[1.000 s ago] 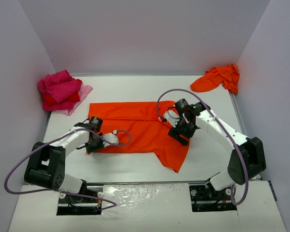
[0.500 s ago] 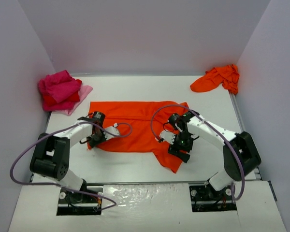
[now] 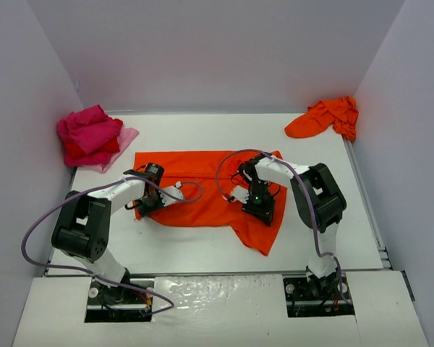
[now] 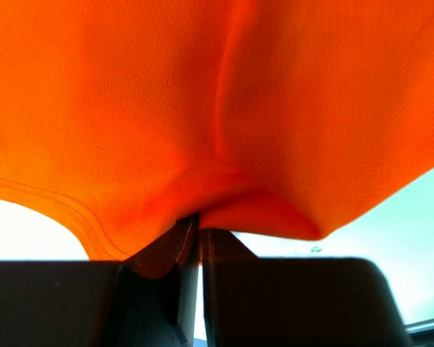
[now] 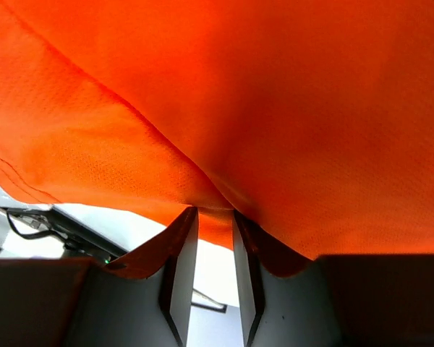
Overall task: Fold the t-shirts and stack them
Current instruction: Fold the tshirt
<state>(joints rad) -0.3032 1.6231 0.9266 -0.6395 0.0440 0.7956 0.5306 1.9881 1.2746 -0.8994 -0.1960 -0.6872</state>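
A bright orange-red t-shirt [image 3: 202,181] lies spread on the white table. My left gripper [image 3: 146,205] is at the shirt's lower left edge, shut on a fold of it; in the left wrist view the cloth [image 4: 202,108] hangs from the closed gripper [image 4: 199,225]. My right gripper [image 3: 259,207] is on the shirt's right part, above the trailing sleeve [image 3: 264,235]. In the right wrist view the gripper [image 5: 213,214] is at a pleat of orange cloth [image 5: 275,108] with its jaws still part open.
A pile of magenta, red and pale pink shirts [image 3: 90,137] sits at the back left corner. A crumpled orange shirt [image 3: 325,118] lies at the back right against the wall. White walls enclose the table on three sides.
Both grippers have moved inward. The left went right and a little back along the lower left edge. The right swung left and nearer, its arm folding in.
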